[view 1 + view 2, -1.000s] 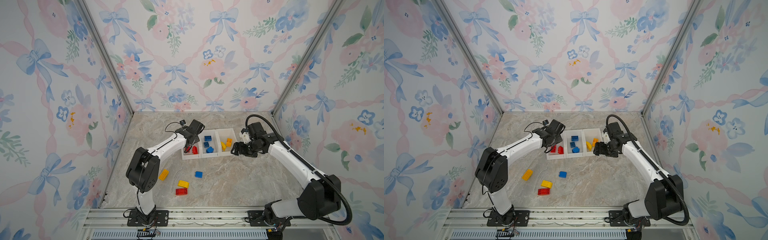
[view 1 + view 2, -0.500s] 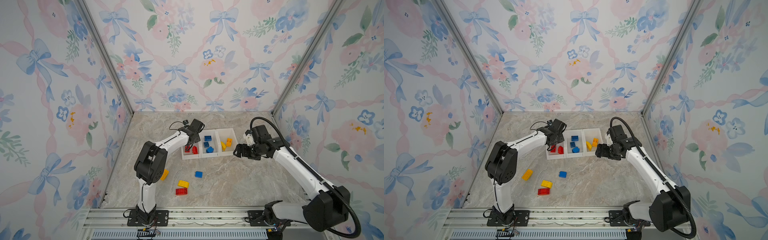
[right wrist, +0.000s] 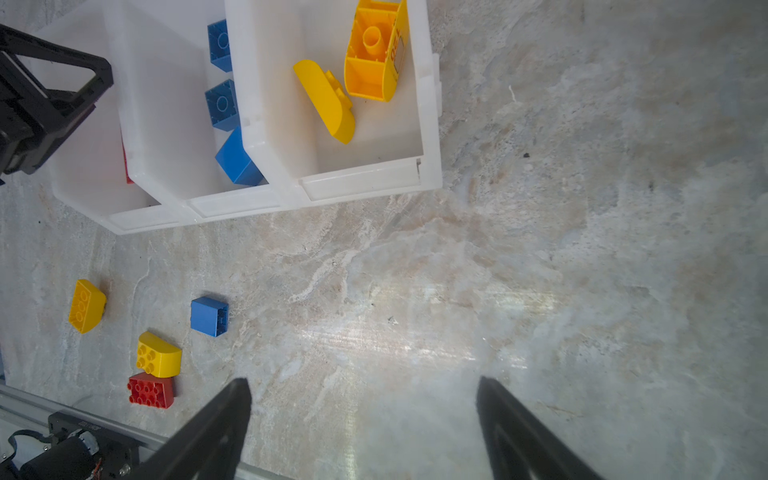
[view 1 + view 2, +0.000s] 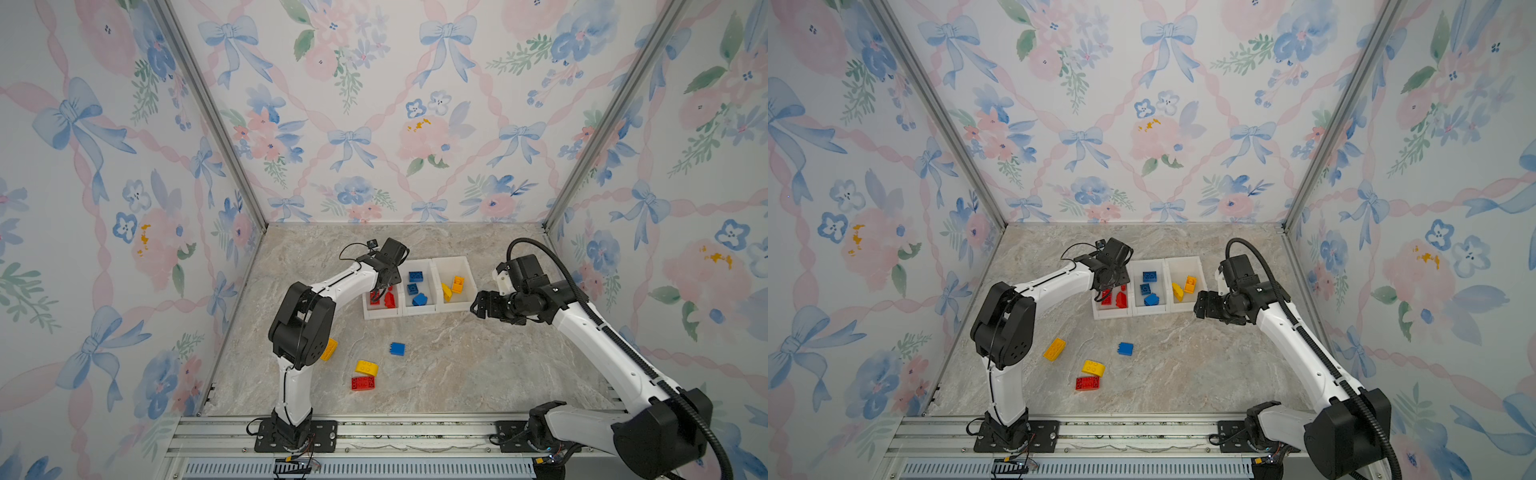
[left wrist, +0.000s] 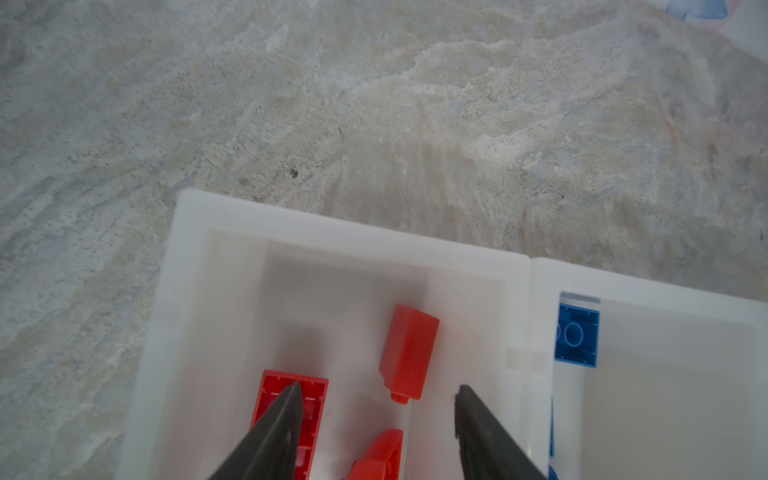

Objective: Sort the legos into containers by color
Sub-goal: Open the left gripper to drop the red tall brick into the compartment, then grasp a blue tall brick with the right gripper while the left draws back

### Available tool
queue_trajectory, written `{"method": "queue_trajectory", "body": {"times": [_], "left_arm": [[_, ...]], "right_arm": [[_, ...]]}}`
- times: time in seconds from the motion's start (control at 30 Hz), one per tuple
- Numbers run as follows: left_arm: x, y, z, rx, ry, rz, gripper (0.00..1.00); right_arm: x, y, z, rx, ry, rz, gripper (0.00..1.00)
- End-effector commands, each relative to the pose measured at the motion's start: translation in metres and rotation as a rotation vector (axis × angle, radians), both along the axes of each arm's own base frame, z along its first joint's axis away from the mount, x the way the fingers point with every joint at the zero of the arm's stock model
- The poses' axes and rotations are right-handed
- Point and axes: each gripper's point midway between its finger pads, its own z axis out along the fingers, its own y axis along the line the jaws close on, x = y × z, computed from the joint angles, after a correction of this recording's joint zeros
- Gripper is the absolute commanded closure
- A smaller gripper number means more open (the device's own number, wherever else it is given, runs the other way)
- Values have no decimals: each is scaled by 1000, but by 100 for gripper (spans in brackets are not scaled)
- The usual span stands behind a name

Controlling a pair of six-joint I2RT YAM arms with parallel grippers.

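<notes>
What worries me is the left gripper [image 5: 377, 388]: its jaws are spread and empty, tips down inside the red end of the containers [image 4: 419, 310], one tip over a flat red brick [image 5: 318, 399], so a careless lift could snag a brick or the wall and tug the whole row. That arm reaches forward, wrist bent down over the bin. The right gripper [image 3: 362, 381], wide open and holding nothing, hangs over bare table [image 4: 457, 374] beside the yellow end. Four legos lie loose near the rail: yellow block [image 4: 1054, 348], curved yellow piece [image 4: 1093, 368], blue cube [image 4: 1125, 348], red slab [image 4: 1087, 383]
</notes>
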Motion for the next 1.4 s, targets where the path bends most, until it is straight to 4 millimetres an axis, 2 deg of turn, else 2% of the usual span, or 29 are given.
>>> {"method": "queue_trajectory", "body": {"times": [0.0,0.13,0.37,0.7,1.03,1.37], "left_arm": [[-5,3,11,-19,-17,-4,38],[-12,6,20,-36,-35,-7,36],[-33,13,38,-74,-71,-15,33],[-68,36,55,-116,-110,-18,27],[-103,76,57,-154,-130,24,23],[-124,118,53,-190,-136,65,21]], "right_arm": [[-12,-2,-6,-28,25,1,12],[-14,5,-6,-37,18,26,11],[-14,27,-6,-47,-3,99,11],[-23,79,-14,-122,-26,310,11],[-36,140,-24,-198,-65,548,11],[-53,197,-41,-235,-100,767,12]]}}
